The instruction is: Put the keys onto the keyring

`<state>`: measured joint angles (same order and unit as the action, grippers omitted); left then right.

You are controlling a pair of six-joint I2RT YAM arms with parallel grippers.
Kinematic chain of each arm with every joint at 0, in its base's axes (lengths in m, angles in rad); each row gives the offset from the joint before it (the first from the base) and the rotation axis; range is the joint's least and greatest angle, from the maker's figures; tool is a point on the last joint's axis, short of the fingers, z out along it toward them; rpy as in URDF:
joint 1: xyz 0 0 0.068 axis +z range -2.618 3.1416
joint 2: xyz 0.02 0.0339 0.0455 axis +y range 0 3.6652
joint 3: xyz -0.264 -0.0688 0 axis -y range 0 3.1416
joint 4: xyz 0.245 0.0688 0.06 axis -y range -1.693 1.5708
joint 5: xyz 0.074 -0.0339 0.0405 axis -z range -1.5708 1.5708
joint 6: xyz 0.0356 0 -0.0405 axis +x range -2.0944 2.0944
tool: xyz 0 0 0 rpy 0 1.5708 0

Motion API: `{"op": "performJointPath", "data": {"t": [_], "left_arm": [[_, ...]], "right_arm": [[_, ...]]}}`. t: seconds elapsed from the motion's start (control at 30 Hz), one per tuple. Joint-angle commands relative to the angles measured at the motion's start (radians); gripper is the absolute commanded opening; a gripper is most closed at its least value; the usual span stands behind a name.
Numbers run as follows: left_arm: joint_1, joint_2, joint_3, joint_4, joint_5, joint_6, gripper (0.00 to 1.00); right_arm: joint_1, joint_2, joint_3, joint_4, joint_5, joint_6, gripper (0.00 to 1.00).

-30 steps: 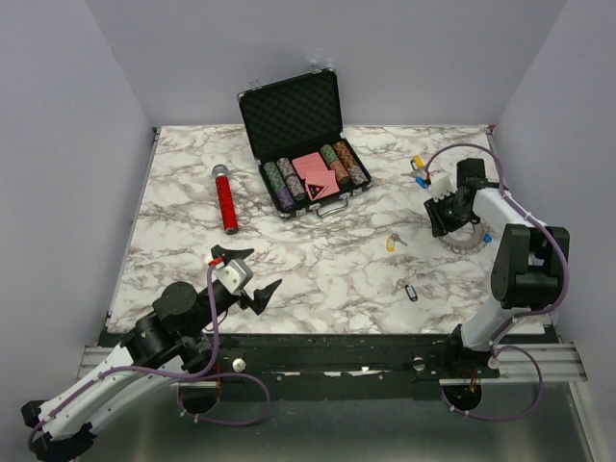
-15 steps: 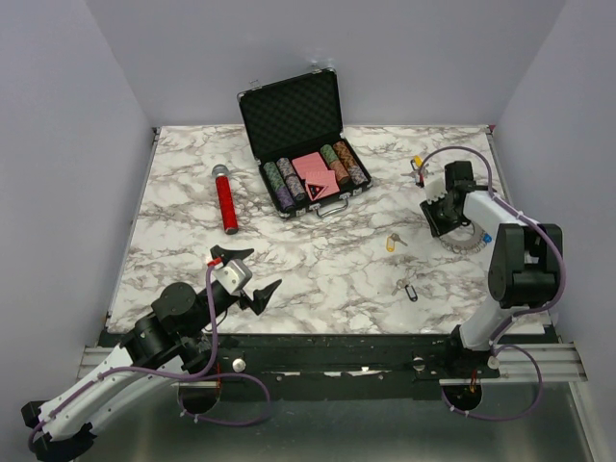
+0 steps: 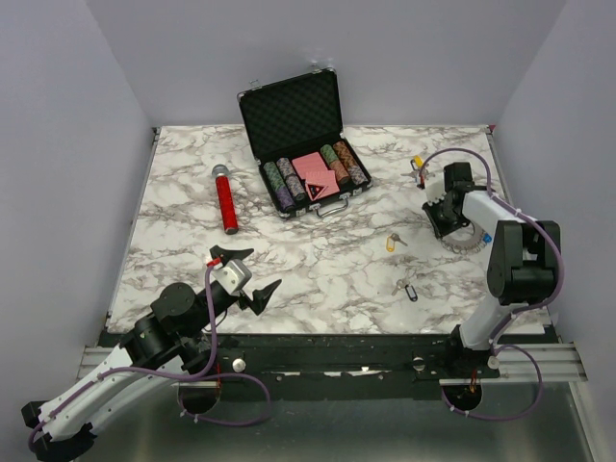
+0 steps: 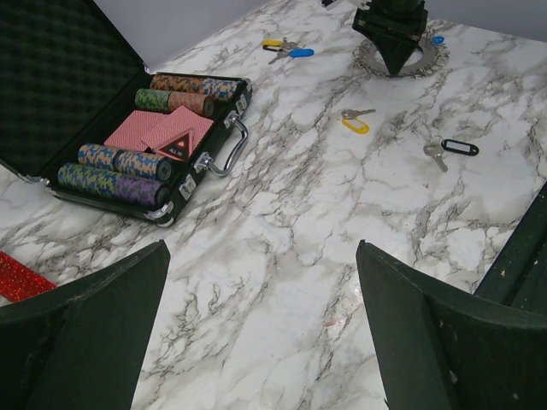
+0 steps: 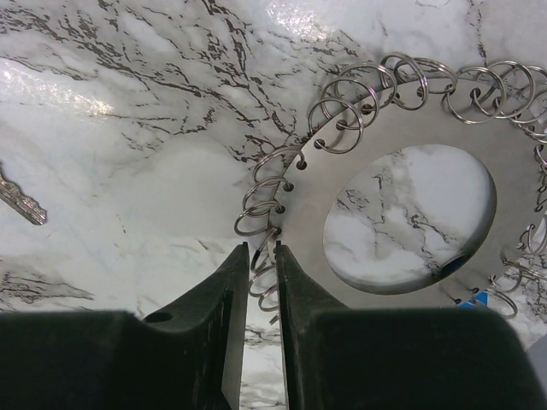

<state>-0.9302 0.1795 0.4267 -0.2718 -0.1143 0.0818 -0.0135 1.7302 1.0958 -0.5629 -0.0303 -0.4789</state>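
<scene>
Marble table (image 3: 337, 260), right gripper (image 5: 261, 250) closing on keyring (image 5: 402, 128) loop in wrist view, left gripper (image 4: 261, 256) agape

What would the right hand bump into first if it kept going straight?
Probably one little wire loop on the keyring, right in front of the right hand.

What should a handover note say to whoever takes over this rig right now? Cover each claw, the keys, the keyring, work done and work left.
Left claw: open, empty, hovering over the near edge of the table.
Right claw: closing on the fringed rim of the keyring.
Loose on the table: yellow-tagged key, black-tagged key, and a yellow-and-blue tagged pair farther back.
A blue tag sits at the keyring; attached or not, cannot tell.
Done: right claw brought to the keyring. Left: grip it and thread the loose keys on.
</scene>
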Motion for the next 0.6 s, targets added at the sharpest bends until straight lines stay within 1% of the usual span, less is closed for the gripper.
{"op": "performJointPath", "data": {"t": [0.0,0.1,0.2,0.27,0.3,0.4,0.57], "left_arm": [[0.004,-0.012,0.012,0.000,0.022,0.007,0.99],[0.004,-0.012,0.014,0.000,0.022,0.007,0.99],[0.004,-0.012,0.012,0.000,0.024,0.007,0.99],[0.004,-0.014,0.014,0.000,0.022,0.007,0.99],[0.004,-0.015,0.014,-0.001,0.022,0.007,0.99],[0.004,-0.012,0.011,0.003,0.019,0.009,0.99],[0.004,-0.009,0.004,0.016,0.031,0.012,0.99]], "right_arm": [[0.007,0.028,-0.005,-0.008,0.027,0.011,0.25],[0.007,0.038,-0.002,-0.020,0.027,0.016,0.22],[0.007,0.043,0.003,-0.031,0.026,0.017,0.16],[0.007,0.040,0.012,-0.046,0.027,0.014,0.09],[0.007,0.031,0.021,-0.055,0.053,0.013,0.01],[0.007,-0.030,0.059,-0.090,0.066,-0.003,0.01],[0.006,-0.135,0.188,-0.187,0.050,-0.046,0.01]]}}
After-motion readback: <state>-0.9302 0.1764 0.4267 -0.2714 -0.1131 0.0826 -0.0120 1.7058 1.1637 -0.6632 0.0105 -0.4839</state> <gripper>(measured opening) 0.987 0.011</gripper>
